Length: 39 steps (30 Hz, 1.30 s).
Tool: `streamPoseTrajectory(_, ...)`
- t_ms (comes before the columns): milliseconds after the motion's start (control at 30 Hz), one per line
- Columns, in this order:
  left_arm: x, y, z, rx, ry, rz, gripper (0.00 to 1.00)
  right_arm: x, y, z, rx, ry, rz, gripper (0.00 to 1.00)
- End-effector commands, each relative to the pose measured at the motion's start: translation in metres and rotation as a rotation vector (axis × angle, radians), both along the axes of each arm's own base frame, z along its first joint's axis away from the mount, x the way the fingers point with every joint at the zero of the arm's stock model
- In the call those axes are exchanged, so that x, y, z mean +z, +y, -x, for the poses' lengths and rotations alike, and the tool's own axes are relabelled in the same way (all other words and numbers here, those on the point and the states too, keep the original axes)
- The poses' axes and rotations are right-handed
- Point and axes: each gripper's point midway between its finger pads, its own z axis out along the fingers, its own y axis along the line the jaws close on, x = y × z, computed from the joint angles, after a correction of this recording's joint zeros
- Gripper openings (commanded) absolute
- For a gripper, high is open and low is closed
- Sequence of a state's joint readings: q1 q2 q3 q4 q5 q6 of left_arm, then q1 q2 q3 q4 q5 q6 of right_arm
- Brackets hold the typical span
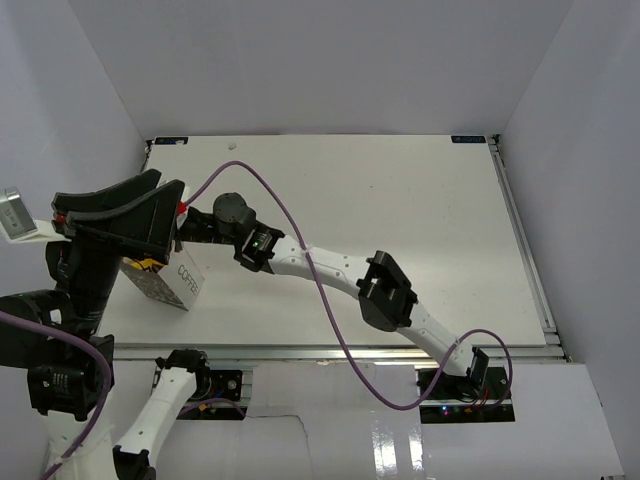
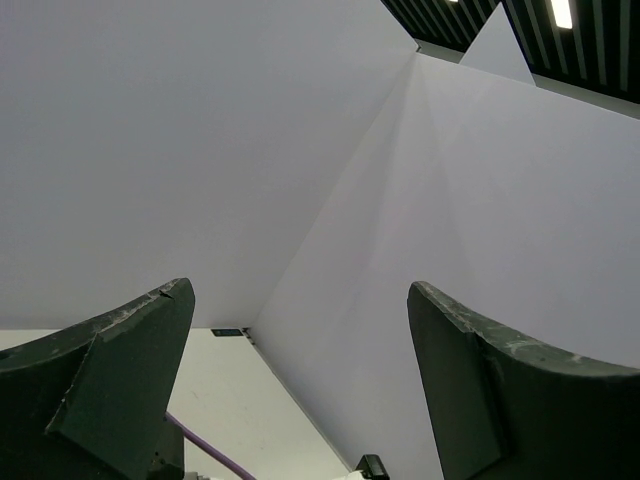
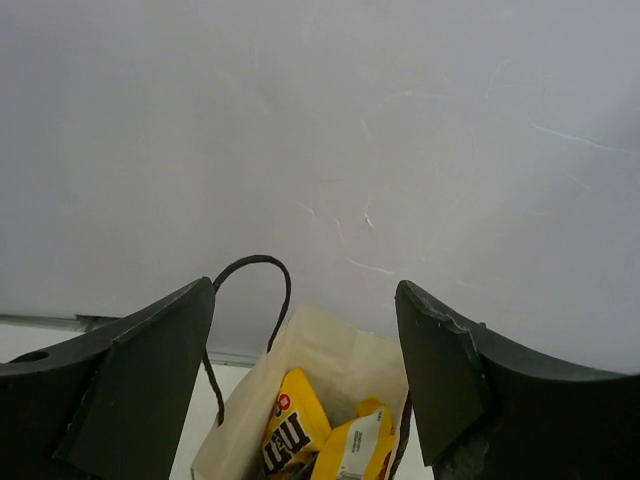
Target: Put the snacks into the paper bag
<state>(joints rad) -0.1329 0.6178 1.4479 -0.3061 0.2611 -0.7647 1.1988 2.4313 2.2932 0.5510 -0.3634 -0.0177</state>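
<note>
White walls enclose a pale table (image 1: 400, 200). The paper bag (image 1: 186, 279), printed "COFFEE", stands at the table's left side, partly hidden in the overhead view by the left gripper (image 2: 300, 290). That gripper hangs high above the surface with its fingers spread apart and nothing between them, facing a corner of the walls. The right arm (image 1: 340, 270) reaches across the table to the bag. The right gripper (image 3: 302, 288) hovers just over the bag's mouth, fingers apart and empty. Two yellow snack packets (image 3: 292, 425) lie inside the bag, and its dark cord handle (image 3: 255, 262) arches above the rim.
</note>
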Motion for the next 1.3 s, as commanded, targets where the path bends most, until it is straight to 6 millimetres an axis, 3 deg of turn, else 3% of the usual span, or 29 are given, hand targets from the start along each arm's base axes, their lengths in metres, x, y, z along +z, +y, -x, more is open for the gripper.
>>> streamPoseTrajectory(0,-0.004,-0.007,-0.004,-0.031,0.012,-0.022,0.98,0.079,-0.038,0.013,0.037,-0.071,-0.067,0.80)
streamPoseTrajectory(33,-0.007,-0.008,-0.008,-0.036,0.022,-0.030,0.98,0.070,-0.042,0.011,0.048,-0.043,0.005,0.82)
streamPoseTrajectory(67,-0.012,-0.011,-0.009,-0.052,0.031,-0.043,0.98,0.076,-0.062,0.006,0.069,-0.028,0.044,0.91)
streamPoseTrajectory(100,-0.016,-0.013,-0.013,-0.059,0.042,-0.049,0.98,0.068,-0.072,0.001,0.077,-0.002,0.098,1.00)
streamPoseTrajectory(133,-0.020,-0.016,-0.016,-0.072,0.052,-0.057,0.98,0.048,-0.085,-0.007,0.077,0.046,0.198,0.90)
streamPoseTrajectory(167,-0.031,-0.022,-0.021,-0.101,0.067,-0.081,0.98,0.033,-0.117,-0.023,0.080,0.106,0.273,0.90)
streamPoseTrajectory(200,-0.036,-0.026,-0.025,-0.119,0.077,-0.094,0.98,0.016,-0.135,-0.031,0.083,0.139,0.331,0.90)
streamPoseTrajectory(233,-0.048,-0.030,-0.034,-0.139,0.102,-0.108,0.98,-0.004,-0.170,-0.064,0.032,0.198,0.399,0.90)
streamPoseTrajectory(300,-0.064,-0.040,-0.040,-0.195,0.128,-0.149,0.98,-0.041,-0.229,-0.079,-0.014,0.189,0.501,0.90)
streamPoseTrajectory(333,-0.072,-0.044,-0.046,-0.213,0.142,-0.163,0.98,-0.052,-0.271,-0.114,-0.112,0.198,0.531,0.90)
streamPoseTrajectory(367,-0.088,-0.047,-0.055,-0.229,0.179,-0.176,0.98,-0.071,-0.309,-0.118,-0.183,0.233,0.599,0.90)
streamPoseTrajectory(400,-0.097,-0.052,-0.058,-0.252,0.190,-0.197,0.98,-0.078,-0.335,-0.132,-0.253,0.208,0.627,0.90)
streamPoseTrajectory(433,-0.105,-0.054,-0.064,-0.263,0.205,-0.207,0.98,-0.068,-0.384,-0.156,-0.392,0.213,0.623,0.90)
streamPoseTrajectory(467,-0.115,-0.055,-0.069,-0.268,0.219,-0.221,0.98,-0.079,-0.417,-0.168,-0.500,0.258,0.666,0.90)
streamPoseTrajectory(500,-0.137,-0.058,-0.079,-0.278,0.258,-0.246,0.98,-0.096,-0.445,-0.172,-0.568,0.305,0.701,0.90)
streamPoseTrajectory(533,-0.147,-0.059,-0.085,-0.281,0.272,-0.256,0.98,-0.098,-0.487,-0.186,-0.686,0.353,0.707,0.90)
streamPoseTrajectory(567,-0.162,-0.060,-0.095,-0.284,0.308,-0.263,0.98,-0.093,-0.516,-0.187,-0.796,0.362,0.721,0.90)
streamPoseTrajectory(600,-0.186,-0.063,-0.104,-0.299,0.359,-0.272,0.98,-0.110,-0.537,-0.180,-0.848,0.422,0.769,0.90)
streamPoseTrajectory(667,-0.208,-0.069,-0.117,-0.340,0.399,-0.282,0.98,-0.108,-0.582,-0.175,-1.042,0.438,0.798,0.90)
streamPoseTrajectory(700,-0.225,-0.072,-0.122,-0.358,0.434,-0.282,0.98,-0.111,-0.590,-0.168,-1.072,0.442,0.820,0.90)
streamPoseTrajectory(833,-0.252,-0.086,-0.137,-0.385,0.447,-0.340,0.98,-0.121,-0.621,-0.138,-1.197,0.448,0.834,0.90)
streamPoseTrajectory(967,-0.280,-0.095,-0.148,-0.372,0.485,-0.421,0.98,-0.124,-0.647,-0.134,-1.340,0.495,0.827,0.90)
streamPoseTrajectory(1133,-0.312,-0.098,-0.149,-0.330,0.542,-0.484,0.98,-0.106,-0.654,-0.129,-1.387,0.465,0.817,0.90)
streamPoseTrajectory(1267,-0.316,-0.091,-0.148,-0.285,0.554,-0.493,0.98,-0.091,-0.651,-0.130,-1.378,0.441,0.793,0.90)
